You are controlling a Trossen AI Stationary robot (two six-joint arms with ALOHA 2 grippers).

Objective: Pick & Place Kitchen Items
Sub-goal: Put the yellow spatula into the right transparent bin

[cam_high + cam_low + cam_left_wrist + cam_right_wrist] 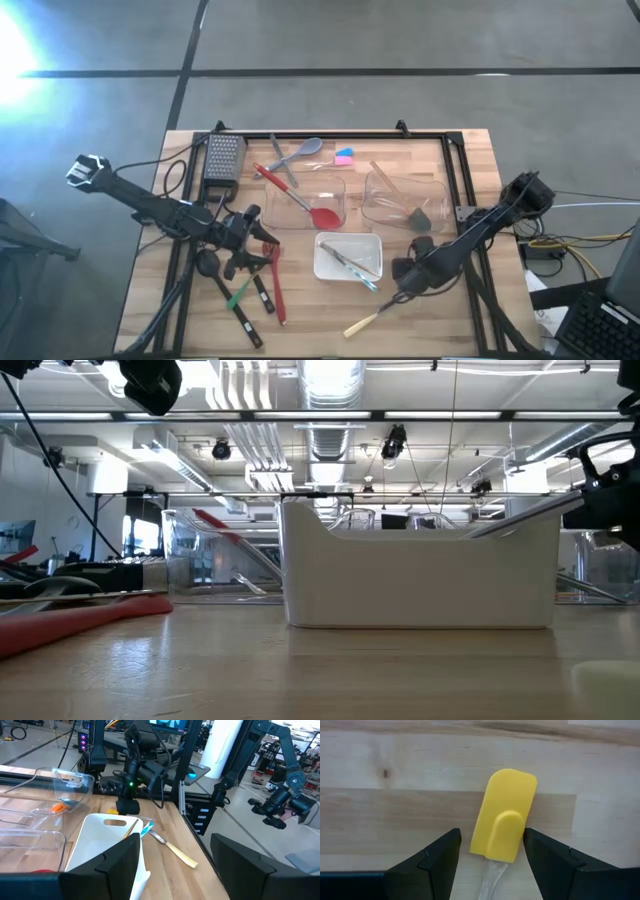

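Spatula, yellow with a smooth rounded blade and a clear handle, lies flat on the pale wood-grain tabletop right of the white tray; the right claw hangs over it, dark fingers spread to either side of the blade and gripping nothing. Left of the tray, slim utensils lie loose: a red slotted tool, a green-handled tool, black-handled pieces (their types hard to tell). The left claw sits above that cluster, released and empty, its fingers apart. In the middle stands the white rectangular tray, rounded at the corners, with thin utensils lying aslant inside. Behind it are two clear plastic bins: a red spoon lies tilted with its bowl in the left bin; the right bin holds a dark piece. Farther back, near the black frame rail, lie a grey spoon, a pink and blue piece and a metal grater. Bare wood stays open at the front right corner.
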